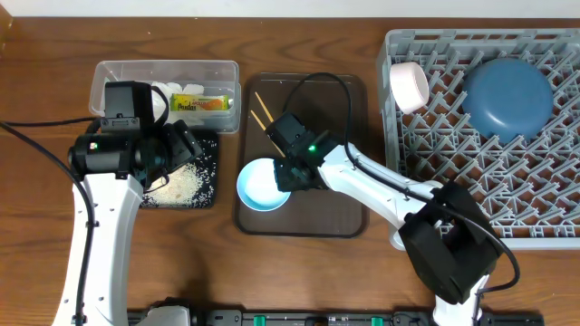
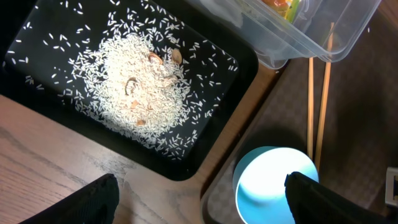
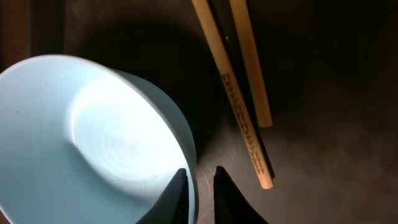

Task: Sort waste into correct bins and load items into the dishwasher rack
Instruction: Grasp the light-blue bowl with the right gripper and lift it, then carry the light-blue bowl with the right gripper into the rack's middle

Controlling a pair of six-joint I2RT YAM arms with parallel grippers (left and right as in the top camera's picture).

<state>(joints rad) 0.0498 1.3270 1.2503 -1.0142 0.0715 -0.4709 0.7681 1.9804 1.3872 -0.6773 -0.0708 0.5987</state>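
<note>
My right gripper (image 1: 288,172) (image 3: 200,193) is closing on the rim of the light blue bowl (image 1: 261,186) (image 3: 93,137), one finger inside and one outside. The bowl sits tilted on the dark brown tray (image 1: 335,208). Two wooden chopsticks (image 1: 263,116) (image 3: 239,93) lie beside it. My left gripper (image 1: 178,145) (image 2: 199,199) is open and empty over the black tray (image 1: 207,149) (image 2: 230,81), which holds loose rice (image 2: 140,87). The clear tub (image 1: 168,68) (image 2: 311,37) holds white napkins (image 1: 172,91) and the snack wrapper (image 1: 201,102). The grey rack (image 1: 544,199) holds the dark blue plate (image 1: 507,95) and a small white cup (image 1: 408,86).
The black tray's near corner sits close to the brown tray's left edge. In the left wrist view the bowl (image 2: 270,180) and chopsticks (image 2: 317,106) lie just right of it. The rack stands against the brown tray's right side. The small white cup is in the rack.
</note>
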